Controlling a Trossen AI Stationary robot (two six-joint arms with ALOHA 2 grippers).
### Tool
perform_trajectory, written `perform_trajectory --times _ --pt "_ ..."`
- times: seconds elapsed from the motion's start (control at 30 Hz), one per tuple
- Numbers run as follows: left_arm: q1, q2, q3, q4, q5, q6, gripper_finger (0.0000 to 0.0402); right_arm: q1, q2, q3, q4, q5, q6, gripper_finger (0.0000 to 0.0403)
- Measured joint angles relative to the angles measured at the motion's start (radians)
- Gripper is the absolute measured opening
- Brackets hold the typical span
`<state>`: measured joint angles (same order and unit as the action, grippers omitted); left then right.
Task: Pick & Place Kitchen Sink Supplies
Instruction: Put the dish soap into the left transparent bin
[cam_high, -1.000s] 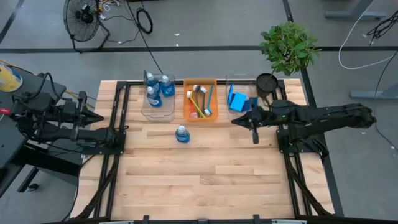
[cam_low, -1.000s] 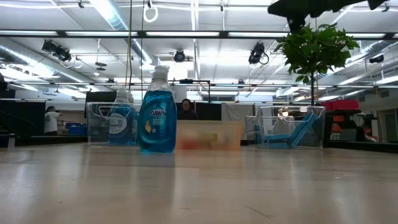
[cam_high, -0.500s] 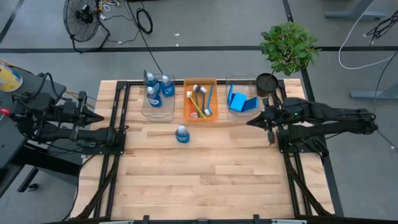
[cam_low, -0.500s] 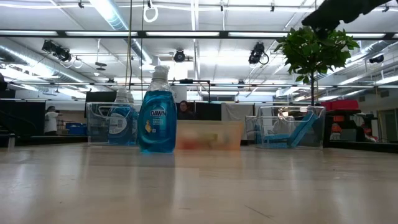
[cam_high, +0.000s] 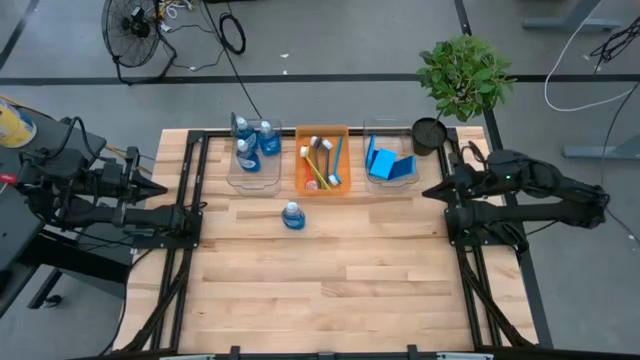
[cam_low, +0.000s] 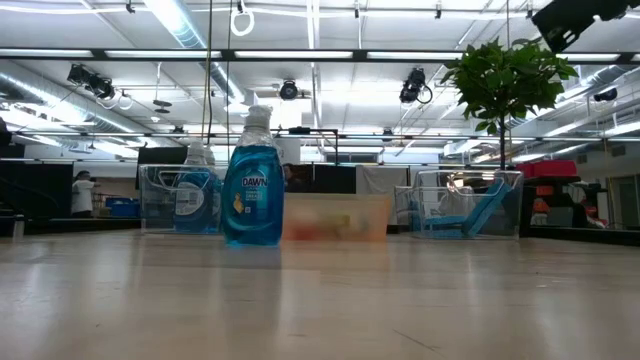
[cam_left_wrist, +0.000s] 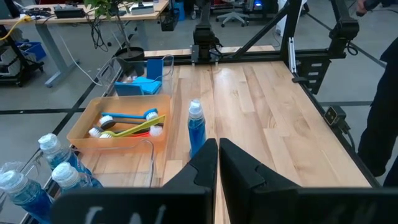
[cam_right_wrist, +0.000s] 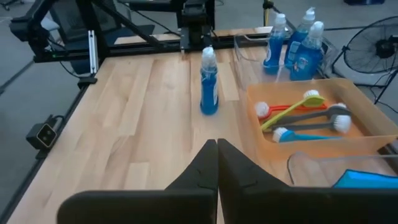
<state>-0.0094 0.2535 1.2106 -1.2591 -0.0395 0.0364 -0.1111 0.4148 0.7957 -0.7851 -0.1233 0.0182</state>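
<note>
Soap bottle (cam_high: 291, 215), small, clear plastic with blue liquid and a white cap, is standing upright and alone on the light wooden tabletop (cam_high: 330, 290), just in front of the orange plastic bin (cam_high: 321, 182) holding the coloured long-handled brushes (cam_high: 320, 160). I am watching the right gripper (cam_high: 430, 190) pulling back from over the clear bin with the flat blue sponges (cam_high: 385, 165) to the tabletop's right edge, jaws shut and empty, so I am judging that placement finished. Left gripper (cam_high: 160, 188) is waiting at the left edge, jaws closed on nothing.
</note>
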Motion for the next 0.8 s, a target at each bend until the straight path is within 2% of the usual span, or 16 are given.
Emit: perform_trajectory --times 0.4,0.63,0.8 --pt "0.000 0.000 0.000 0.000 0.000 0.000 0.0023 -0.020 -0.055 0.111 -0.050 0.010 0.013 0.0000" --pt "0.000 0.000 0.000 0.000 0.000 0.000 0.0023 -0.020 -0.089 0.177 -0.153 0.044 0.023 0.0000" --pt "0.000 0.000 0.000 0.000 0.000 0.000 0.0023 -0.020 -0.141 0.183 -0.174 0.045 0.025 0.0000"
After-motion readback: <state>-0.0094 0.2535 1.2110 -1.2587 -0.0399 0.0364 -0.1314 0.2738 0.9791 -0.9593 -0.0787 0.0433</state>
